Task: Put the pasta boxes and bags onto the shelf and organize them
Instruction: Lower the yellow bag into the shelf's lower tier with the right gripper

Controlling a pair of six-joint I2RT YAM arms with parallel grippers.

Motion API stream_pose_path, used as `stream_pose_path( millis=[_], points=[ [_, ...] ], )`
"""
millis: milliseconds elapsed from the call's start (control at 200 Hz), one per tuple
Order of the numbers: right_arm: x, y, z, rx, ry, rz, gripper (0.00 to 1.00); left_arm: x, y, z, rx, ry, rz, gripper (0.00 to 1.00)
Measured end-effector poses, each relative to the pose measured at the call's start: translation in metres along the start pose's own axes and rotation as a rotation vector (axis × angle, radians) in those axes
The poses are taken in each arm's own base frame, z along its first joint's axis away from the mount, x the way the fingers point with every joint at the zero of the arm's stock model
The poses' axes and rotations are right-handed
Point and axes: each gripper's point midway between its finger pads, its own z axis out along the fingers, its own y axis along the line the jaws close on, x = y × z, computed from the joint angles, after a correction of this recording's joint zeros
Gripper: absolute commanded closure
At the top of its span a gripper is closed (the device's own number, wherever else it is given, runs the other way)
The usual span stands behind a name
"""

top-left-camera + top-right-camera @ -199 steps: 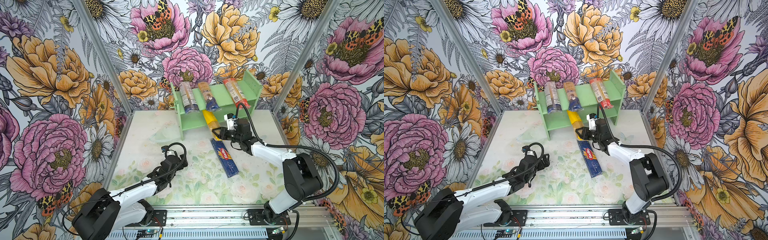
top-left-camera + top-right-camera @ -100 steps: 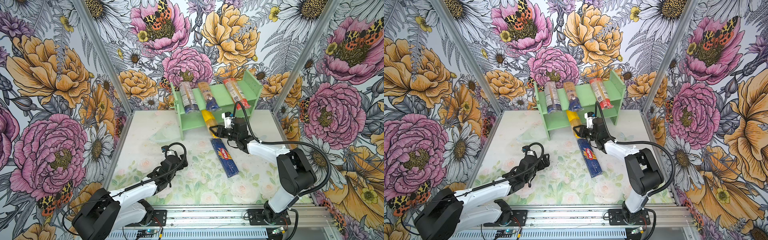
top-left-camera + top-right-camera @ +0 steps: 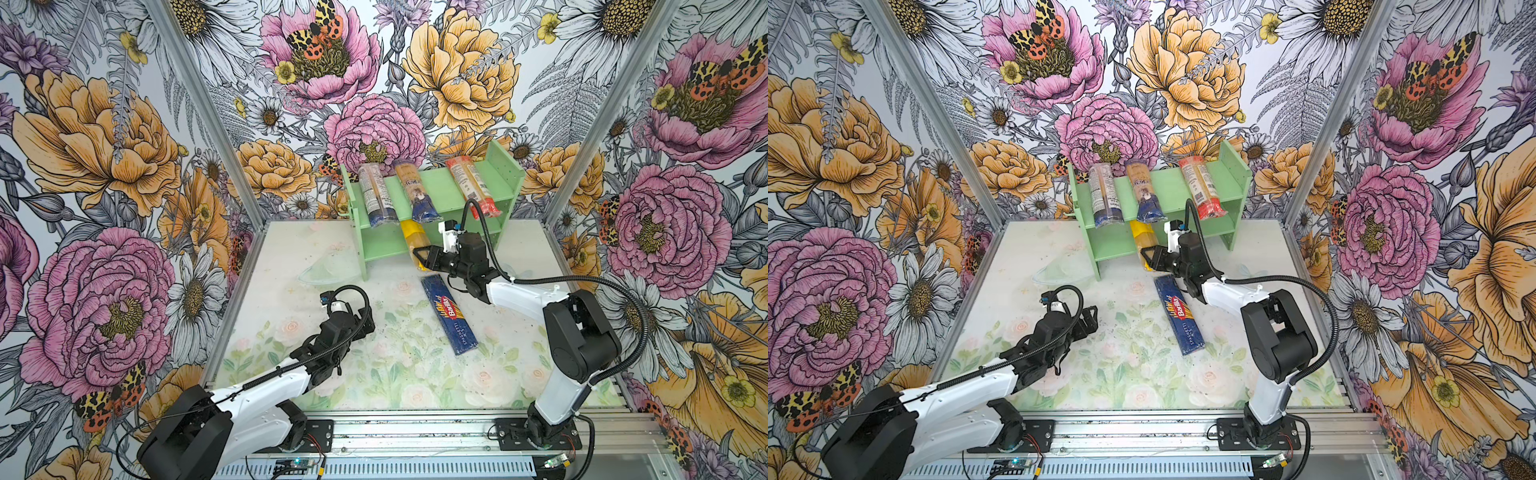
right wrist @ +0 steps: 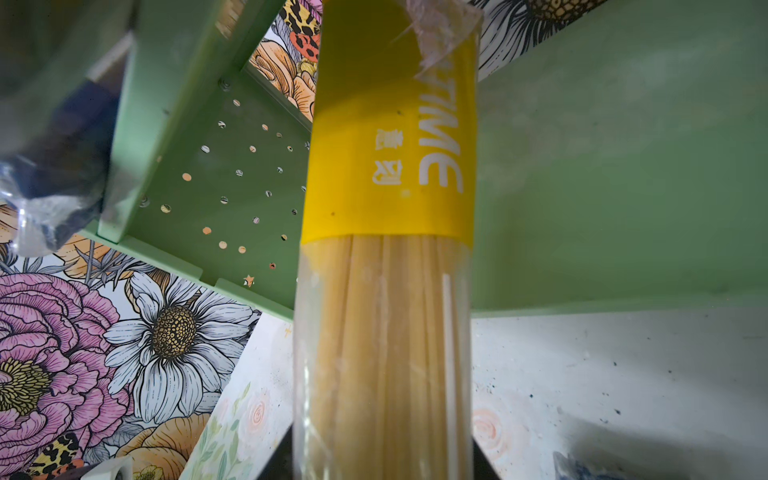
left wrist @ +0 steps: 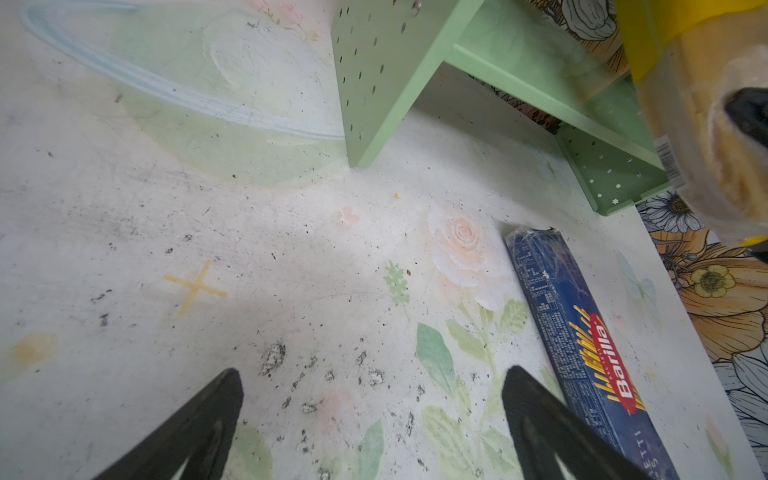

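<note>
We lose one end of the yellow bag (image 3: 415, 241) under the shelf (image 3: 442, 187); the left wrist view crops the blue box (image 5: 577, 340).

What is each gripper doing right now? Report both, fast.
Left gripper: open, holding nothing.
Right gripper: closed on the yellow bag.

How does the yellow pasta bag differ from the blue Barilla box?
The yellow bag is see-through plastic; the Barilla box is dark-blue card. The right gripper holds the yellow bag, one end poked into the shelf; the Barilla box lies flat on the table, untouched. Both are long spaghetti packs.
</note>
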Motion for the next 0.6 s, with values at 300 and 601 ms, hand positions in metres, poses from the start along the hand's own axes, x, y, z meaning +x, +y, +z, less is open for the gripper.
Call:
stream_pose_path(
  millis=[300, 601],
  points=[
    [0.006, 0.002, 0.010, 0.017, -0.005, -0.002, 1.00, 0.001, 0.001, 0.000, 0.007, -0.001, -0.003, 0.01],
    [0.008, 0.003, 0.019, 0.033, -0.009, 0.000, 1.00, 0.003, 0.000, 0.000, 0.016, 0.006, 0.003, 0.01]
  ],
)
